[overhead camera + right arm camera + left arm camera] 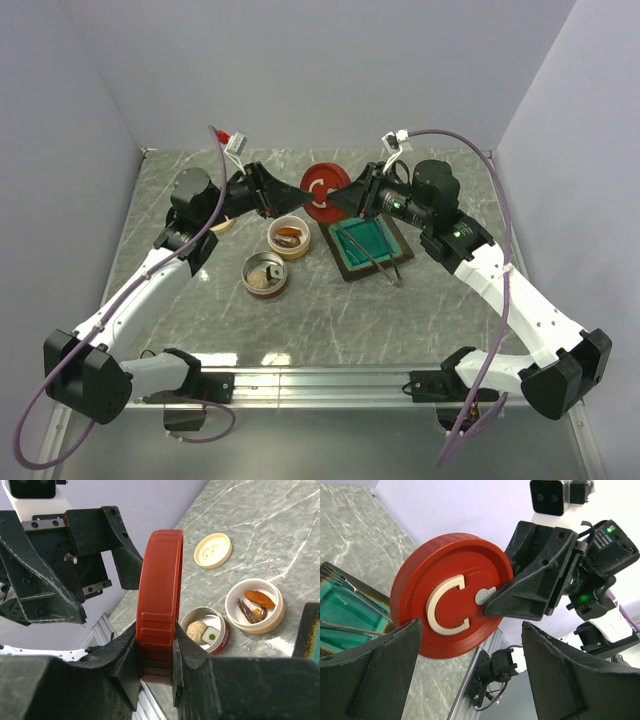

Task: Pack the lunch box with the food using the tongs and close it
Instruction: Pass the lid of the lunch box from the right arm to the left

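Observation:
My right gripper [156, 655] is shut on the rim of the lunch box's red lid [160, 605], holding it on edge above the table's far middle [322, 192]. My left gripper [470, 630] stands open facing the lid's top [447, 595], which carries a cream C-shaped handle; nothing sits between its fingers. The food lies in two round tiers. A cream bowl [255, 605] holds an orange-red oblong and a dark piece. A metal tin [205, 635] holds a pale round piece and a white cube. The tongs [375, 255] rest across the teal tray [360, 240].
A small cream lid [213, 550] lies flat on the marble beyond the two tiers, partly behind my left arm [222, 222]. The cream bowl [288, 237] and the tin [265, 275] stand left of the tray. Grey walls close in the back and sides.

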You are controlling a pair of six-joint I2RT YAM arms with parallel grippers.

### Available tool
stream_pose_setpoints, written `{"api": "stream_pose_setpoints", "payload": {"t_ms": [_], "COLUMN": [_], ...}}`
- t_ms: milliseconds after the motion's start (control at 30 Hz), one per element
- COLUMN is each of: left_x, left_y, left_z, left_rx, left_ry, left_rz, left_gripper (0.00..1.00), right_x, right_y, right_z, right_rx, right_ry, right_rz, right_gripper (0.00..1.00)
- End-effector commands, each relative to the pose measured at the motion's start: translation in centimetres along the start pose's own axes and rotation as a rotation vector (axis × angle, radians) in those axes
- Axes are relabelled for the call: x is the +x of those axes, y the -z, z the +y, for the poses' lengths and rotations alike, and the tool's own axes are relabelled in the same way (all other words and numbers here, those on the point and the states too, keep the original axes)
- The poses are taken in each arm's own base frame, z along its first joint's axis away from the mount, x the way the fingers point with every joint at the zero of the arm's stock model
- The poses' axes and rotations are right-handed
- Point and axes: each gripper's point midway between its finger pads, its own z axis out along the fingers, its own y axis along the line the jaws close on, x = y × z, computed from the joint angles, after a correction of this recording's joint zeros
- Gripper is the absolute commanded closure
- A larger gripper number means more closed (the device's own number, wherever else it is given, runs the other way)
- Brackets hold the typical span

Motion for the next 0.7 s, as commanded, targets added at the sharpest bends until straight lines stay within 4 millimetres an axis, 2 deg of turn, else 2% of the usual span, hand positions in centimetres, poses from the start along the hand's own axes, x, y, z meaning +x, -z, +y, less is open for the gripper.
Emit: {"api": "stream_pose_setpoints", "payload": {"t_ms": [0,200,567,667], "left_x": [-1.9,-1.0,-0.8,-0.7], "left_y": [-0.5,-0.6,-0.8,-0.8], "left_z": [-1.6,-1.0,-1.3,-2.1], "left_rx": [0.018,0.008,0.030,0.075], "left_ry": [-0.061,-0.030,-0.018,-0.020], "left_rz": [-0.041,-0.029,-0.030,-0.025], "left_gripper": [0.15,0.15,0.16,0.23], "right_x": [-3.0,-3.4,-2.3,-2.1], "right_y": [0.8,0.5,-0.1,-0.3], "right_z": [2.2,2.7,3.4,3.5], "right_rx": [-0.025,-0.033,-0.055,-0.062], "right_ry": [0.064,0.066,0.044,0.044], "right_rz": [-0.107,-0.124,-0.096,-0.093], "right_gripper": [1.00,1.00,1.00,1.00]}}
